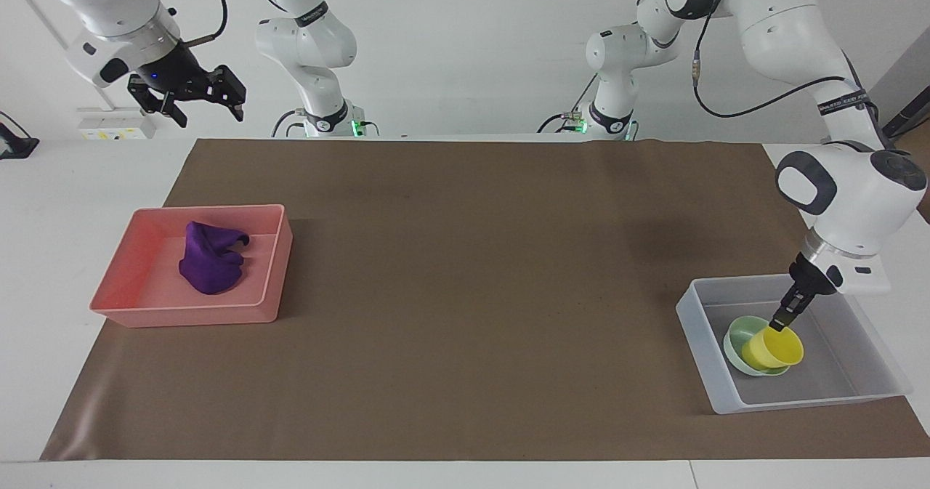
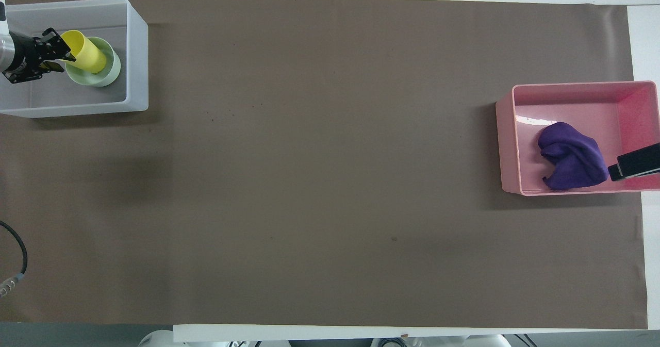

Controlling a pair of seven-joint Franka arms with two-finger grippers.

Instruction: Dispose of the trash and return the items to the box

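- Yellow cup (image 1: 781,349): being released by left hand (image 1: 778,325), tilted in green bowl (image 1: 744,342) in box (image 1: 701,329).
- Draw left hand away w/o jolting bowl.
- Right hand (image 1: 205,100) waits, fingers apart.

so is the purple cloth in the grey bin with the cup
No, the purple cloth lies in the pink tray, at the right arm's end of the table.
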